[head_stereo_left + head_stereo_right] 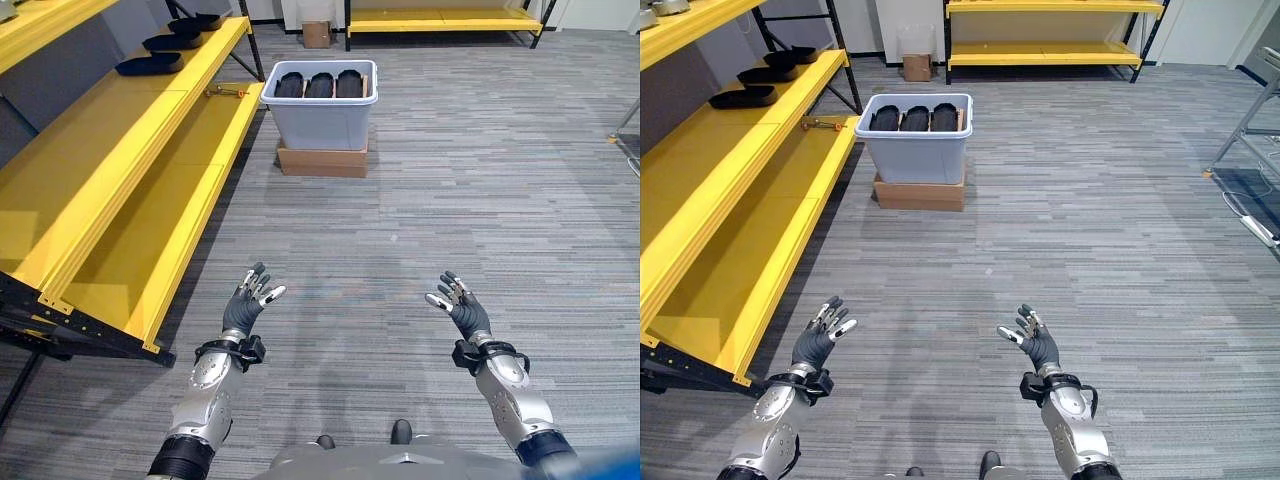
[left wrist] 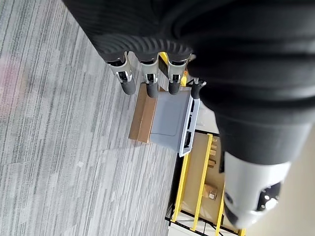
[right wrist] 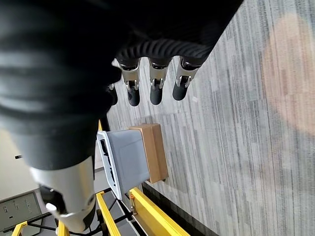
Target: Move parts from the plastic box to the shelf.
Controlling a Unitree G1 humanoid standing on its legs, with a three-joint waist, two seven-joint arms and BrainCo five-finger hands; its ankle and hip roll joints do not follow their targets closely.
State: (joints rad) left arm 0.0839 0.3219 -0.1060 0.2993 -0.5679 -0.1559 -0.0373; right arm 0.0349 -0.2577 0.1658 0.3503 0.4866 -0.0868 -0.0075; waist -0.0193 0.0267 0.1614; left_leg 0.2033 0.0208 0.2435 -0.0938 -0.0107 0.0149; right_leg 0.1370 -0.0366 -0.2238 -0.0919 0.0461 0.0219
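Both hands, left hand [image 1: 248, 303] and right hand [image 1: 462, 308], low in frame, open, empty. Box [image 1: 319, 117] of parts [image 1: 319, 85] upper centre, well apart; risk: overreaching, clipping shelf [image 1: 150, 190].

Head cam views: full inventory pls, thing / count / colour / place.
plastic box: one, grey-white, on the cardboard box beside the near shelf's end
black parts in box: three, side by side
cardboard box: one, brown, on the floor under the plastic box
black parts on shelf: three, middle tier of the near shelf
near shelf: one, yellow, on the robot's left
far shelf: one, yellow, by the back wall
small carton: one, brown, by the back wall
left hand: open, empty
right hand: open, empty
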